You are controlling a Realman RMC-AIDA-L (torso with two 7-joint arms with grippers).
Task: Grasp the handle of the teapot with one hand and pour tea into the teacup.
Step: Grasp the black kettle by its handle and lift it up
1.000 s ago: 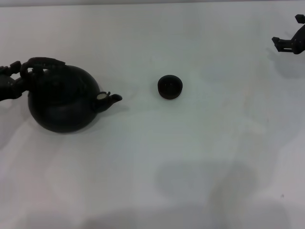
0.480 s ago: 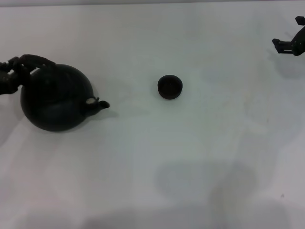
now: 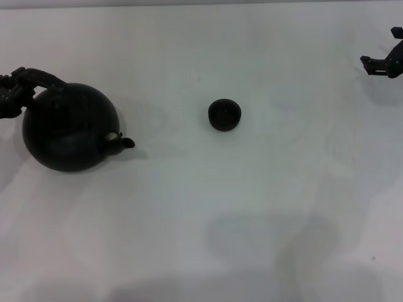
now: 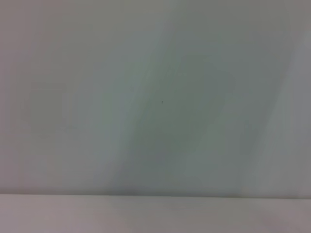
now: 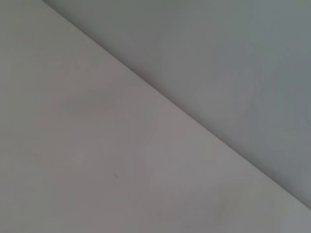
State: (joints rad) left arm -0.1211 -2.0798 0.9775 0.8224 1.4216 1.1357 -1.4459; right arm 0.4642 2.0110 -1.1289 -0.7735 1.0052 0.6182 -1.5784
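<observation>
In the head view the large round black teapot (image 3: 66, 129) is at the far left of the white table, its short spout (image 3: 124, 143) with the pale spot pointing right toward the teacup. The dark hoop handle (image 3: 41, 77) lies over the pot's far-left top. My left gripper (image 3: 16, 85) reaches in from the left edge and is still closing on that handle. The tiny black teacup (image 3: 224, 115) stands alone near the middle, well right of the spout. No tea shows. My right gripper (image 3: 380, 46) is open and empty at the far right edge.
The white table (image 3: 252, 207) carries only faint shadows at the front. Both wrist views show just a plain pale surface (image 4: 155, 97) (image 5: 97, 145).
The teapot has moved left, away from the teacup, with my left gripper on its handle, and its spout has dropped and swung a little toward me. The cup and right gripper stayed put.
</observation>
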